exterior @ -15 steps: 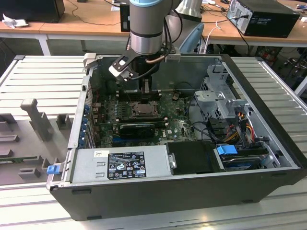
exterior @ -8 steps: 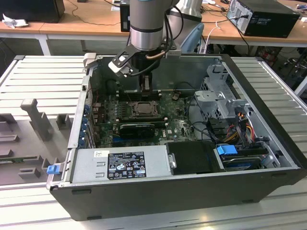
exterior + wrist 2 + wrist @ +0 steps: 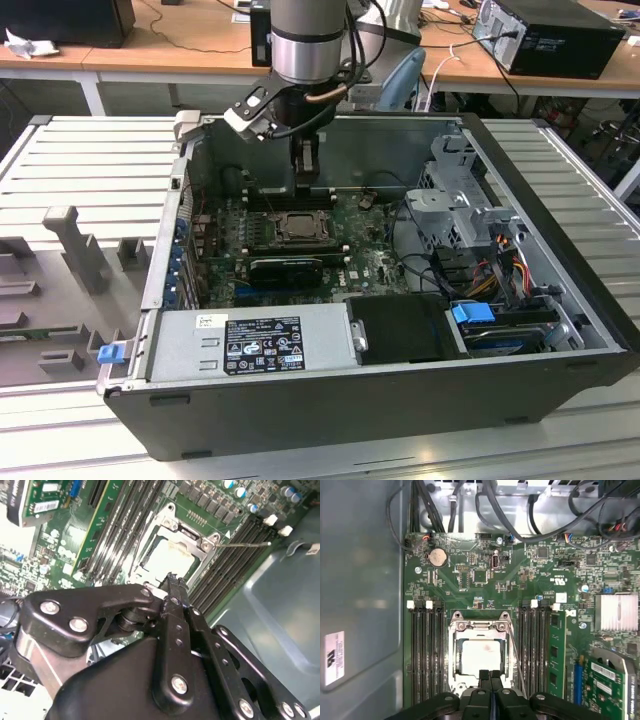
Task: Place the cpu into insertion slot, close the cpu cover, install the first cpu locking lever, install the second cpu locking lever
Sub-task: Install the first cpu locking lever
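Observation:
The cpu [image 3: 481, 656] lies flat in the insertion slot [image 3: 452, 680] on the green board, its pale metal top showing through the window of the cpu cover [image 3: 480, 627]. The cover lies down around the chip. A thin wire locking lever [image 3: 515, 660] runs slanted along one side of the socket and sticks out over the memory slots [image 3: 245, 544]. My gripper [image 3: 490, 676] hangs just above the socket's edge, shut, with nothing between its fingers. In the exterior view the gripper [image 3: 307, 185] stands over the back of the socket [image 3: 275, 228].
Long black memory slots [image 3: 425, 650] flank the socket on both sides. A green card [image 3: 610, 680] and a finned heatsink [image 3: 618, 611] stand nearby. Cable bundles [image 3: 535, 510] cross one end of the board. The grey case wall [image 3: 360, 580], drive cage [image 3: 460, 210] and power supply [image 3: 255, 345] hem in the board.

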Motion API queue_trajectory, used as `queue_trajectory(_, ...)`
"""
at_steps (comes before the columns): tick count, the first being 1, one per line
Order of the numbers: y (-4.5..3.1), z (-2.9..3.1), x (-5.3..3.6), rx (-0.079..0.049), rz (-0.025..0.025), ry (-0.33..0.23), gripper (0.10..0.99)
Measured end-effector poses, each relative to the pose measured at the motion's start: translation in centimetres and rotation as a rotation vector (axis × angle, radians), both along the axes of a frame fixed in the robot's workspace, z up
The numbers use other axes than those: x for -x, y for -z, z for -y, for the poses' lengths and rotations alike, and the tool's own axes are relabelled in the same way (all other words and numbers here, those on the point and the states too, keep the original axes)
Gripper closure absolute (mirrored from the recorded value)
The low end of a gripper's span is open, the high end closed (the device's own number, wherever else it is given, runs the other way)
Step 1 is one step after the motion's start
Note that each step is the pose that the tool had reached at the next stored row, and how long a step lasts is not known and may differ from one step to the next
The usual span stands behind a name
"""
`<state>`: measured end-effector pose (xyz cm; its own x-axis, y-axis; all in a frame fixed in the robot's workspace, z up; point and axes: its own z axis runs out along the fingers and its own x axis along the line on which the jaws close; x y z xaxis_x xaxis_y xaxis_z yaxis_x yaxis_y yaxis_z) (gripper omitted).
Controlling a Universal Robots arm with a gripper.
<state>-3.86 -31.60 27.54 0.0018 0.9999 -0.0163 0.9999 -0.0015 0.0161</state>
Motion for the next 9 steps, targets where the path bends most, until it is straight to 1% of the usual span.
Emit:
queue_trajectory(2,-0.73,0.0,0.0,0.0,0.0,0.0,0.98)
queue_trajectory(3,-0.89,0.0,0.0,0.0,0.0,0.0,0.98)
queue_trajectory(5,-0.96,0.0,0.0,0.0,0.0001,0.0,0.98)
queue_trajectory(6,-0.97,0.0,0.0,0.0,0.0,-0.009,0.98)
queue_trajectory(7,-0.98,0.0,0.0,0.0,-0.0001,-0.044,0.98)
queue_trajectory(8,-0.97,0.0,0.0,0.0,-0.0001,-0.091,0.98)
queue_trajectory(9,-0.97,0.0,0.0,0.0,0.0,-0.123,0.98)
